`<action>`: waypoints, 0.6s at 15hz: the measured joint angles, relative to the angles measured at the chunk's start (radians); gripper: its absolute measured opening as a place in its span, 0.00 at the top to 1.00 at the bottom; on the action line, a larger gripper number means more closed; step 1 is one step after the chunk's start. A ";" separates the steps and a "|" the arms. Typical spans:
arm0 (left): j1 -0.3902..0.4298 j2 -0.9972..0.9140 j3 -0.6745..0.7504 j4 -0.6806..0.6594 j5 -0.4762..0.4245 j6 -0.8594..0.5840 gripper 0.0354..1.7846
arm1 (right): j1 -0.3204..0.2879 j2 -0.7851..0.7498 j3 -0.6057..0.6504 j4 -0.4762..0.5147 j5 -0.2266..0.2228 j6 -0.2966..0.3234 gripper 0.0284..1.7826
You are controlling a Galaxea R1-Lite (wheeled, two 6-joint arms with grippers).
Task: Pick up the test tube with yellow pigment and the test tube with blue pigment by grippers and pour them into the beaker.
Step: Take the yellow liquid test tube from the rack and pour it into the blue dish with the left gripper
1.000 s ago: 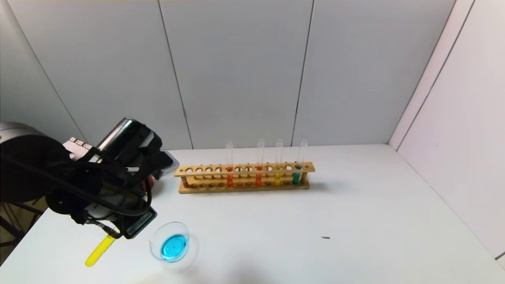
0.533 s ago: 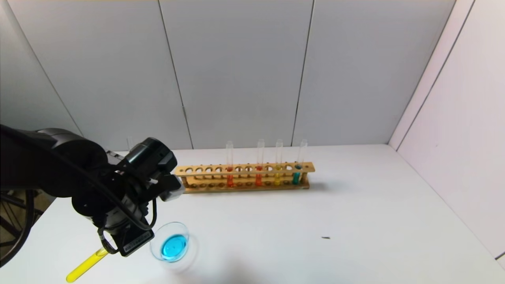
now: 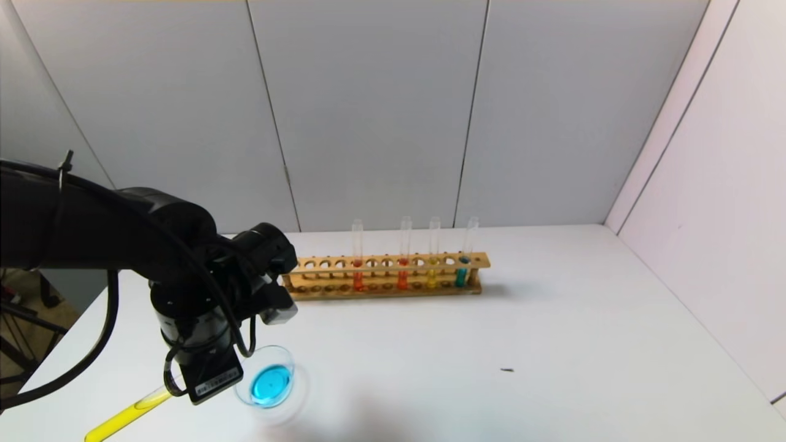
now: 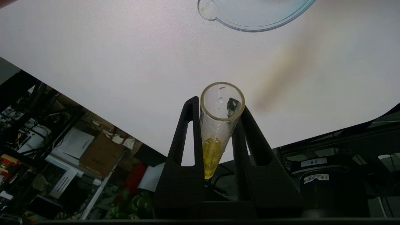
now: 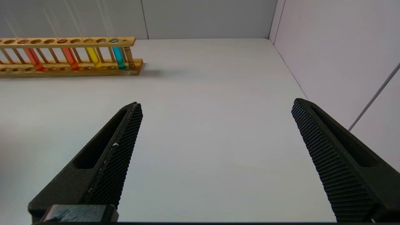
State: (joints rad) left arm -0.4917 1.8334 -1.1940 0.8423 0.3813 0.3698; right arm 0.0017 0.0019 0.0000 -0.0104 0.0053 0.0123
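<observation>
My left gripper (image 3: 206,373) is shut on the test tube with yellow pigment (image 3: 126,415), just left of the beaker (image 3: 268,383). The tube is steeply tilted. Its round bottom points to the table's front left, and yellow liquid lies along its lower part. In the left wrist view the fingers (image 4: 187,125) clamp the tube (image 4: 215,137) near its open mouth, and the beaker rim (image 4: 250,26) lies beyond. The beaker holds blue liquid. The test tube with blue pigment stands in the rack at the back. My right gripper (image 5: 216,103) is open and empty over bare table.
A wooden rack (image 3: 381,275) stands at the back with two orange tubes, a yellow tube (image 3: 432,273) and a teal tube (image 3: 462,270). A small dark speck (image 3: 506,370) lies on the table to the right. Walls close the back and right.
My left arm has swung right, toward the beaker, and lower. The yellow tube has tipped flatter, and its bottom has moved toward the front left edge.
</observation>
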 joint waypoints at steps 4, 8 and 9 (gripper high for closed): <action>-0.010 0.056 -0.026 0.011 0.000 0.000 0.84 | 0.000 0.000 0.000 0.000 0.000 0.000 0.02; -0.011 0.091 -0.034 0.040 0.023 0.008 0.84 | 0.000 0.000 0.000 0.000 0.000 0.000 0.02; -0.011 0.098 -0.038 0.056 0.031 0.010 0.84 | 0.000 0.000 0.000 0.000 0.000 0.000 0.02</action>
State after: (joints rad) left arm -0.5026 1.9315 -1.2319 0.8981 0.4128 0.3800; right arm 0.0019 0.0019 0.0000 -0.0100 0.0053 0.0119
